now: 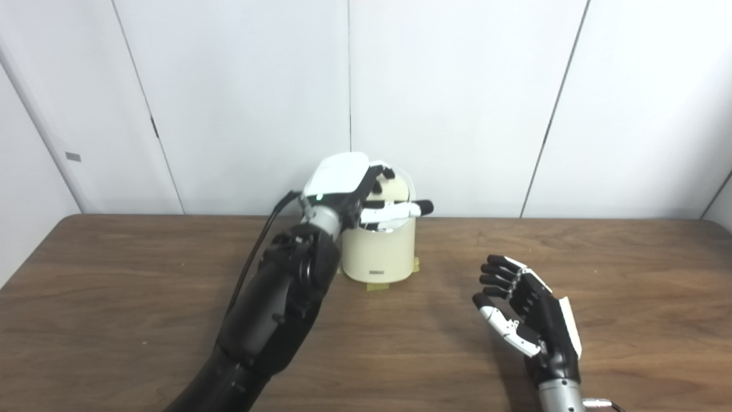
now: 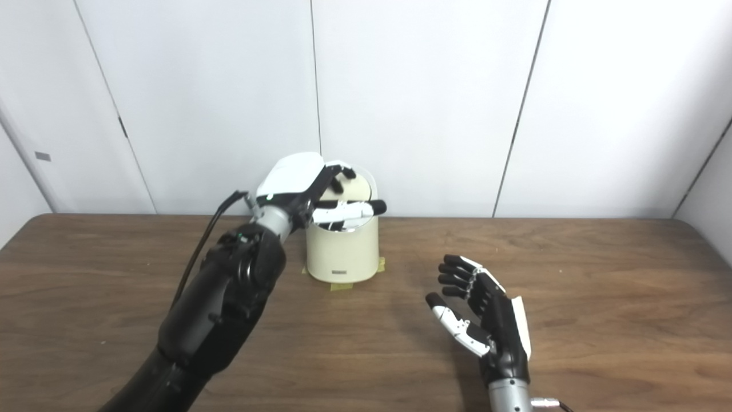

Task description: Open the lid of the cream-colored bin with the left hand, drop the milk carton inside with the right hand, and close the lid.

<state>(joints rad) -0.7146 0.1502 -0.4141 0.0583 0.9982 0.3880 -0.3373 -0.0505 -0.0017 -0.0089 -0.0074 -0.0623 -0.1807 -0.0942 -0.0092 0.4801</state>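
Two head views of one scene. A cream bin (image 1: 378, 252) stands at the far middle of the table (image 1: 114, 297), over scraps of yellow tape (image 1: 377, 286), close to the white wall (image 1: 457, 103). Its lid (image 1: 397, 186) is tipped up and back, standing nearly on edge behind the opening.

The left hand (image 1: 366, 197) reaches in from the bin's left side and sits at the rim. Its fingers (image 1: 382, 173) are curled against the raised lid, and its thumb (image 1: 400, 210) runs level across the mouth toward the right. The hand appears to hold the lid open; whether it truly clamps the lid or only props it cannot be told.

The right hand (image 1: 523, 315) hovers above the table, near and to the right of the bin. Its palm faces left, its fingers are spread and lightly bent, and it holds nothing.

No carton shows anywhere in either view. It may already lie inside the bin, whose interior is hidden by the thumb and rim.

Judged from this layout, closing is the step in hand. The lid lies behind and above the left hand, hinged at the far rim, so it must swing forward and down. The left hand is the nearer one and already touches it.
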